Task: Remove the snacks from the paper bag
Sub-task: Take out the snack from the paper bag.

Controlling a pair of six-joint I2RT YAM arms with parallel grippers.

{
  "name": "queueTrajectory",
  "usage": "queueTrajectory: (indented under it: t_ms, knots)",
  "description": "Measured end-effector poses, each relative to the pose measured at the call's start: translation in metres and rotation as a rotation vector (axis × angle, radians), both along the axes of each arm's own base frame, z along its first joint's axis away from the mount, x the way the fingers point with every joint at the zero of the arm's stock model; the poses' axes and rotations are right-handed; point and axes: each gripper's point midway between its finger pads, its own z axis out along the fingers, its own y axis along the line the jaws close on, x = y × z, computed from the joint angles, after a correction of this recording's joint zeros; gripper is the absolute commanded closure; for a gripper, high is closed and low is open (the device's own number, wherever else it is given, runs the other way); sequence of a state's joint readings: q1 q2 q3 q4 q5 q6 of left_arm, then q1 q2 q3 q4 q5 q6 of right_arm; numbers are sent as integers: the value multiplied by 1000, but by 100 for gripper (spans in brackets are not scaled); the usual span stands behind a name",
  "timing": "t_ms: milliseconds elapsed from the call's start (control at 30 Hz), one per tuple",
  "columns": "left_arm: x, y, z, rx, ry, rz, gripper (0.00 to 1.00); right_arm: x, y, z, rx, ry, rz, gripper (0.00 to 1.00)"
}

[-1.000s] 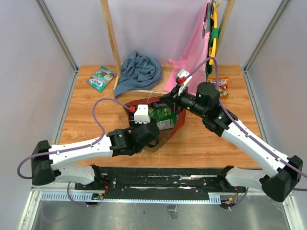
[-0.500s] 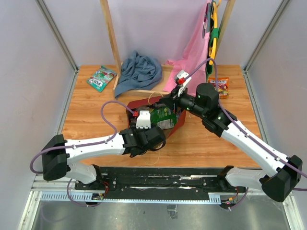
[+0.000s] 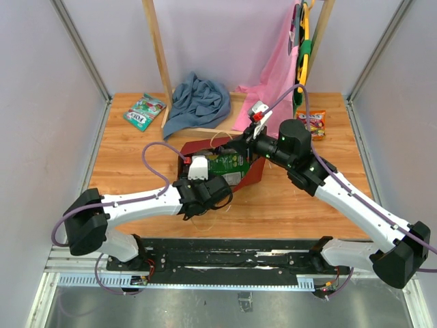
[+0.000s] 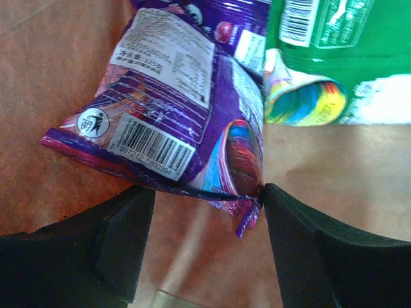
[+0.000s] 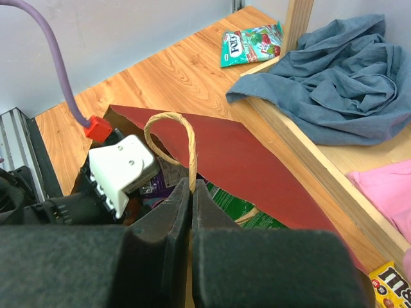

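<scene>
Near, inside the paper bag (image 3: 252, 178) at mid-table, the left gripper (image 4: 207, 247) stands open around a purple packet's (image 4: 173, 109) barcode end — a green packet (image 4: 334, 45) lies beyond. The right gripper (image 5: 191, 212) pinches the bag's twine handle (image 5: 168, 122). Far right lies a yellow M&M's packet (image 5: 390, 282).

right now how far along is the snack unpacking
Partly done. Out: a teal packet and an M&M's packet lie on the table, outside the paper bag. In hand: the right tool is shut on the twine handle, and the left tool stands open around a purple packet inside the bag. Left: that purple packet, a green packet, and anything hidden beneath.
</scene>
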State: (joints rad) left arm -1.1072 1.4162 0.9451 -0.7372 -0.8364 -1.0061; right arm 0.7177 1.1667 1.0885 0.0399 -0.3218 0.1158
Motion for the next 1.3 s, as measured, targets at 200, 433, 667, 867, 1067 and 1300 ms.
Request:
queueTrajectory:
  t_ms: [200, 433, 667, 867, 1067, 1300]
  knots:
    - [11, 14, -6, 14, -19, 17, 56, -1, 0, 0, 1, 0, 5, 99]
    - [20, 12, 13, -9, -88, 8, 99, -1, 0, -2, -6, 1, 7, 99]
    - [22, 11, 38, -54, -141, -27, 99, -1, 0, -6, -10, 2, 7, 99]
    - [20, 5, 82, -176, -213, -99, 99, 0, 0, -15, -23, 11, -6, 99]
    - [8, -11, 146, -407, -314, -250, 100, -4, 7, -18, -35, 6, -2, 99]
    - [-21, -17, 210, -594, -437, -465, 99, -1, 9, -21, -49, 1, -27, 99]
